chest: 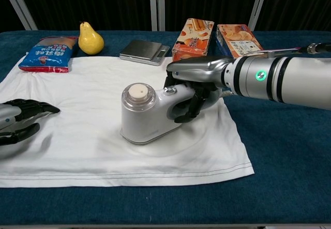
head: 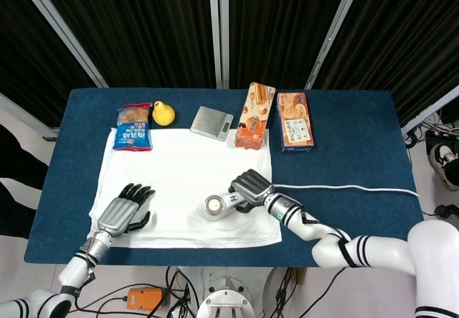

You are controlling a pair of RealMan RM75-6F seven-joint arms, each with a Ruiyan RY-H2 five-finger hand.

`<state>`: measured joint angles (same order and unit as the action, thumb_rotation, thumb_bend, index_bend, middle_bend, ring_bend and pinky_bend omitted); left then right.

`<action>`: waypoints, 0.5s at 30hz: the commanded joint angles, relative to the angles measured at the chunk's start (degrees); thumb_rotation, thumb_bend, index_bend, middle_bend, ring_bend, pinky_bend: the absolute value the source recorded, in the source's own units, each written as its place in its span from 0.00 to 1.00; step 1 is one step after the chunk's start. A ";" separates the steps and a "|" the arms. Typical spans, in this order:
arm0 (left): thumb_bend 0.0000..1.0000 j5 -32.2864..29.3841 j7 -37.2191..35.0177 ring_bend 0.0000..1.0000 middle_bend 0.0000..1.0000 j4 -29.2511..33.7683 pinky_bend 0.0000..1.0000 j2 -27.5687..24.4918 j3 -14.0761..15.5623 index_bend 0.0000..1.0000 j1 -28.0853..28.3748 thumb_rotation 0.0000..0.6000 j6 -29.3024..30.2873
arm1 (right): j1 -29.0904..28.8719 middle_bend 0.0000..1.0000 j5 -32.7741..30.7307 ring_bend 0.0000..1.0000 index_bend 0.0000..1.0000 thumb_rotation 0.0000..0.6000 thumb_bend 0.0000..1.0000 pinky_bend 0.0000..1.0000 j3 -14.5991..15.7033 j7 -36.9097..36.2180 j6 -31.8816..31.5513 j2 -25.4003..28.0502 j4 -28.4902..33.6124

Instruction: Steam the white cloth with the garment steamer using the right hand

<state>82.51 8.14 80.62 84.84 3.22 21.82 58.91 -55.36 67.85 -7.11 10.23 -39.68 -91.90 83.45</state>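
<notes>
White cloth [head: 186,181], just one, is spread over the blue counter [head: 344,153]. The single garment steamer [chest: 145,112] sits near its middle, right robot hand [chest: 194,92] clamped on the handle. Left robot hand [head: 128,210] rests flat at 8 o'clock, fingers apart. Up at 12: two cracker boxes [head: 276,120], one scale [head: 212,123], one pear [head: 163,113], one snack bag [head: 134,127].

The tabletop [chest: 289,162] is dark blue. On it lies a white cloth [chest: 103,151], plain, with a stitched hem. The garment steamer [chest: 145,112] is glossy white with a clear cap over a cream disc. The right hand [chest: 194,87] is silver on top with black fingers, and its white forearm shows black bands and a green light. The left hand [head: 125,210] is silver and black. At the upper left are a yellow pear [chest: 90,40] and a blue snack bag [chest: 46,56]; upper centre, a grey scale [chest: 145,50] and two orange boxes [chest: 194,43].
</notes>
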 commanded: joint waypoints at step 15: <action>0.40 -0.08 0.12 0.00 0.06 0.16 0.00 -0.11 0.04 0.08 0.30 0.00 0.22 | 0.16 0.94 -3.78 0.97 1.00 1.00 0.44 0.67 -3.11 -0.82 -1.61 -4.47 -13.69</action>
<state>82.43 8.26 80.78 84.74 3.27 22.13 59.14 -55.41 64.25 -9.99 9.66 -41.07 -96.50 70.03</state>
